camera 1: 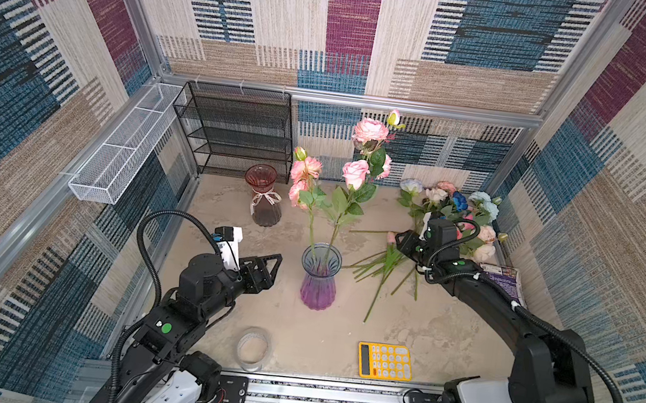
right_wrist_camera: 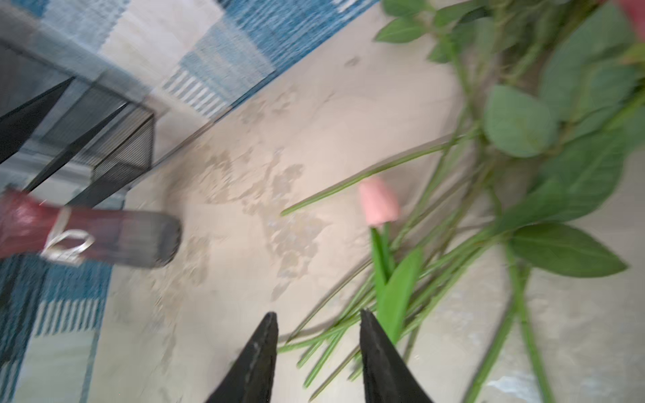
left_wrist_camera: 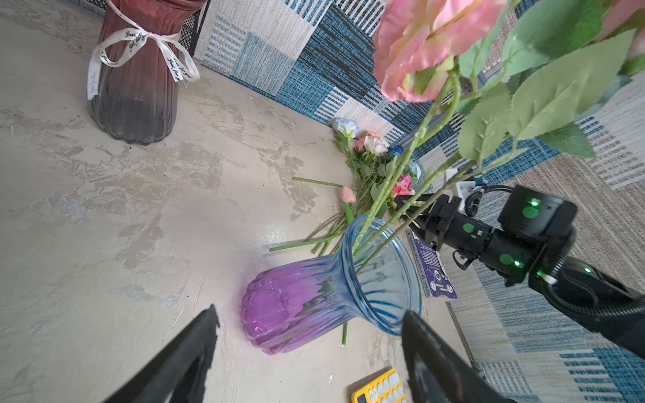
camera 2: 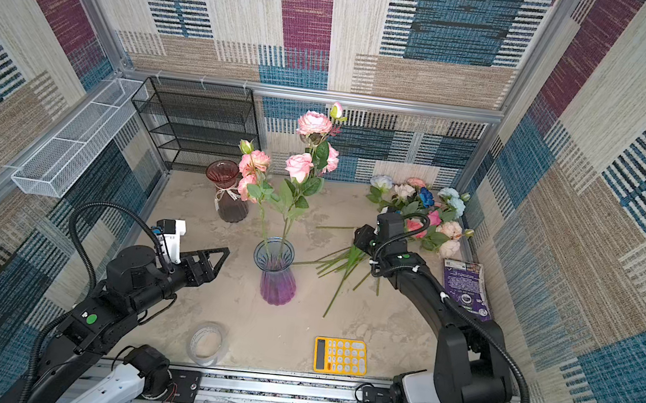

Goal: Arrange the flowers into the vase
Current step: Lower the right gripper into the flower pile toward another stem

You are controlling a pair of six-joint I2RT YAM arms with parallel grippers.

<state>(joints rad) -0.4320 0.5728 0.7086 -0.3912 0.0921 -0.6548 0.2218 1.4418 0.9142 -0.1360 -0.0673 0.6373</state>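
Two rose sprays are stood in the purple vase; left gripper gaping empty, right gripper part-open, nothing clamped; tangled stems could be snagged together

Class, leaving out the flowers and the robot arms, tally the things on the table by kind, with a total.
Vases: 2
Calculator: 1
Tape roll: 1
Purple packet: 1
Wire rack: 1
Total: 6

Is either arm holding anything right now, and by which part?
Nothing held: left end effector open beside the vase, right end effector open above the loose flower stems.
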